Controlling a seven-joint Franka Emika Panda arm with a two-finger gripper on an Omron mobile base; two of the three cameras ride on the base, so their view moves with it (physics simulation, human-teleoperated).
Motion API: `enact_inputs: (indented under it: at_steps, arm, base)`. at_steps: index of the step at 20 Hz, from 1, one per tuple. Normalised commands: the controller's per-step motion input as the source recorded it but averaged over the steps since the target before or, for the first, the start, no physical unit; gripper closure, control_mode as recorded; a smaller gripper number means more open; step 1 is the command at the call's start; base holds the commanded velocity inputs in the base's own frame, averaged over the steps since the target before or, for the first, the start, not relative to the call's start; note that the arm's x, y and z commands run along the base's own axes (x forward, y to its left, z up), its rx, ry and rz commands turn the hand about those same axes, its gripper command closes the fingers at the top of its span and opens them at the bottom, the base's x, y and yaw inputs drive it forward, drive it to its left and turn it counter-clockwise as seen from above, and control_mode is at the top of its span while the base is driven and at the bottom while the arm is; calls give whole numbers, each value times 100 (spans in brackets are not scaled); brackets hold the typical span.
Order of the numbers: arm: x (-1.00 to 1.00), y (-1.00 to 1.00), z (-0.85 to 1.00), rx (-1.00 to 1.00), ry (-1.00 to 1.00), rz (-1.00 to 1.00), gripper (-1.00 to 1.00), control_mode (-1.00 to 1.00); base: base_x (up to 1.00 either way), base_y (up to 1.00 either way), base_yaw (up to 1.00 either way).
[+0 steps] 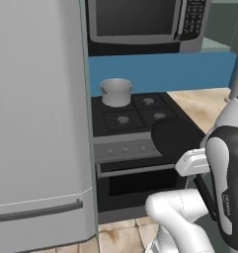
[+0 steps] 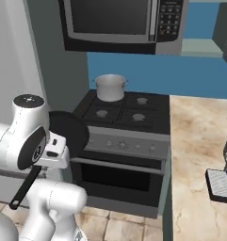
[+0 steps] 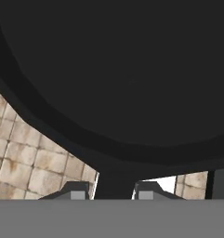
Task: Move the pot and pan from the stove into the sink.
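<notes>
Pan (image 3: 127, 74) clenched by its handle in claw (image 3: 112, 189), clear of stove (image 1: 135, 116), fridge (image 1: 39, 113) alongside.

The robot arm (image 1: 189, 217) is built of smooth, glossy white rounded shells joined by dark, near-black joints. One link (image 1: 228, 183) carries a black band with small white lettering. A round grey-black cap (image 2: 28, 100) tops another joint. The finger tips (image 3: 79, 190) are small, dark grey blocks.

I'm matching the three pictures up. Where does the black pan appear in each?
Left base view: pan right of centre, before the stove.
Right base view: centre-left, beside the stove front.
Hand view: across the top, its handle between the fingertips.
Shared landmark: the pot on the back burner.
</notes>
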Motion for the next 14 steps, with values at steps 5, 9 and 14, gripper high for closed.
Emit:
enact_inputs:
  at_steps: [5, 9, 14]
  arm:
    - [0, 0, 0, 0, 0, 0, 100, 100]
    - [0, 0, 0, 0, 0, 0, 100, 100]
    - [0, 0, 0, 0, 0, 0, 100, 100]
  base:
    - [-61, -14, 1]
    - [-60, -14, 1]
    - [-57, -12, 1]
